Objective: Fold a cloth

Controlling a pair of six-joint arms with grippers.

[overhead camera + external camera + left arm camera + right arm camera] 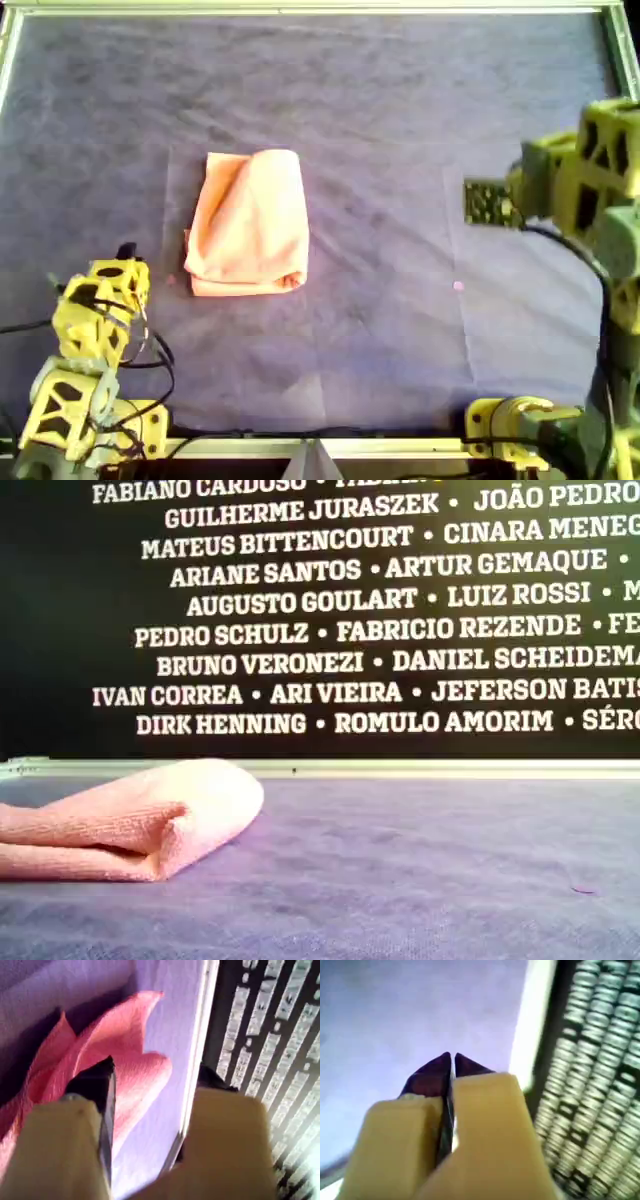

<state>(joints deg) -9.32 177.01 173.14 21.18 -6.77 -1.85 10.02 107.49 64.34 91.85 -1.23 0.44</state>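
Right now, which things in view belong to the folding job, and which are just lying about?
Job:
- cloth, folded into a bundle
- my first gripper, open, cloth in front of it
- my second gripper, shut, empty

Lying about:
- purple table covering
- small pink speck on the covering

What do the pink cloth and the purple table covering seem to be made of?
The cloth looks like a soft woven textile with a matte finish: fine ribbed texture, rounded fold. The table covering looks like a thin matte fabric or felt, going by its flat fuzzy surface and faint creases; which of these it is I cannot tell.
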